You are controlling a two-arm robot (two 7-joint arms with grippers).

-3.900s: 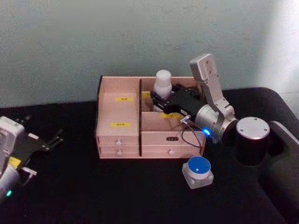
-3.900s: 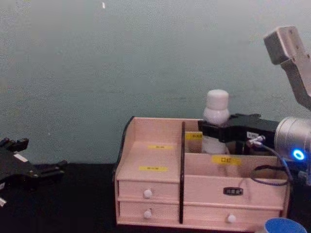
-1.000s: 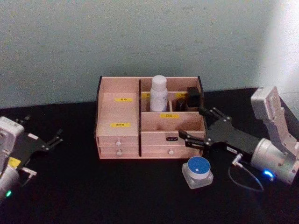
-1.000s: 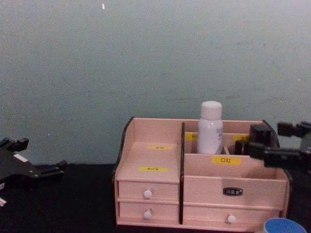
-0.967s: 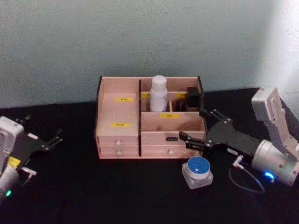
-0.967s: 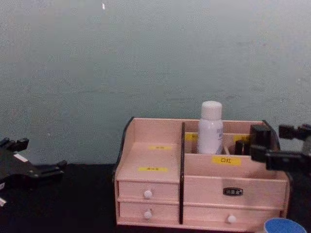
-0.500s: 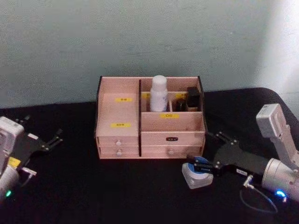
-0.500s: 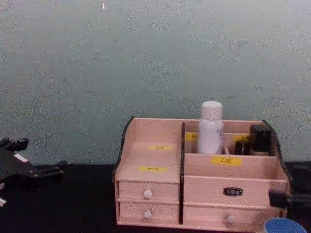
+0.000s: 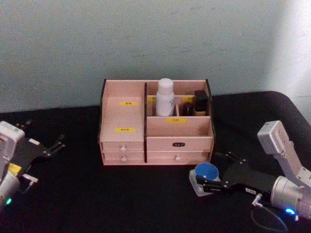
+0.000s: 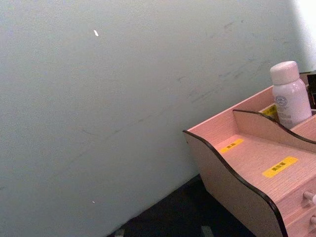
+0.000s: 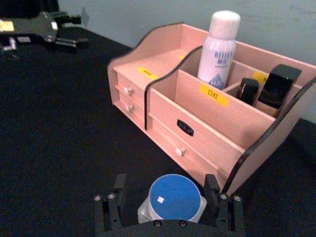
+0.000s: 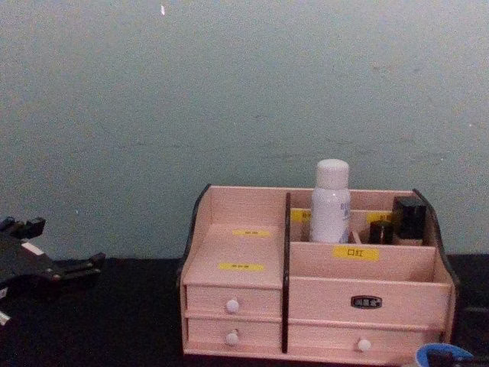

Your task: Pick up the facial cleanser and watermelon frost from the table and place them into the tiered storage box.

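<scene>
Fingers of my right gripper (image 11: 166, 181) stand spread either side of the jar (image 11: 176, 198), low on the table (image 9: 121, 194), not yet pinching it. The jar sits just in front of the box (image 9: 124, 138), near its right corner. The cleanser (image 9: 165, 97) stands upright in a rear compartment. Closing off-centre could, I judge, shove or tip the jar against the drawers. My left gripper (image 9: 44, 134) rests spread at far left.

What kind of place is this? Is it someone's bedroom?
Probably not. It looks like a robot test bench: a black table against a bare wall, the left gripper parked, the right gripper open around the watermelon frost, and one tiered storage box.
</scene>
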